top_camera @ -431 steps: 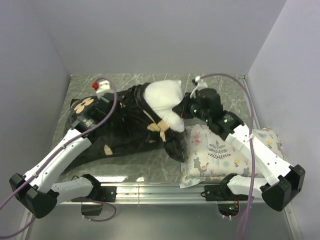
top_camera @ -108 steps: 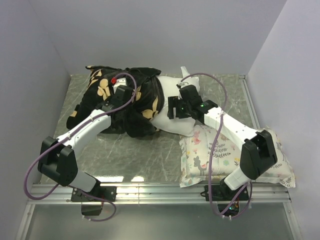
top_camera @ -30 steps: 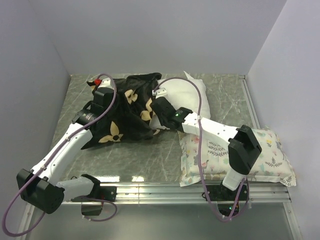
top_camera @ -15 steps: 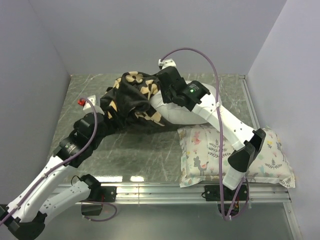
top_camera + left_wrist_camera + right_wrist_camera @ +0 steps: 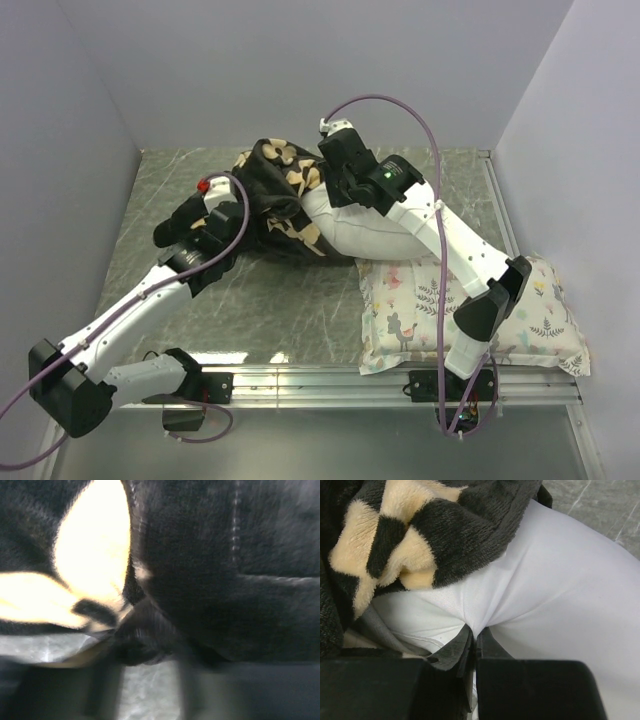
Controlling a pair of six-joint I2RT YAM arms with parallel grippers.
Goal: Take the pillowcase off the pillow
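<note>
Judging from the way it heaps, I expect the pillowcase (image 5: pixel 272 185) to handle as light, limp plush. It has no stiffness to push against, but its nap should give good friction. It lies bunched at the far middle of the counter (image 5: pixel 300 300), gathered over the left end of the pillow (image 5: pixel 375 235). The rest of the pillow lies bare to the right, and its near edge appears to touch the printed pillow (image 5: pixel 470 310).

The pillow looks puffy, light and squashy under a smooth white cover, so I think that cover could slip out of a shallow pinch. I would take the pillowcase by a thick fold or its open hem, plush only, with no white cloth caught in the bite. The pillow is best held by a deep fold on its bare part.

On the right wrist view, the right jaws are clenched on a small fold of the pillow's white cover, just below the plush edge. The left arm (image 5: pixel 140 300) reaches into the dark fabric. Its wrist view is blurred, filled with black plush and 2 tan petals, so I cannot tell how the left jaws stand.

Count: 1 pillowcase, 1 plain pillow, 1 printed pillow, 2 arms.
</note>
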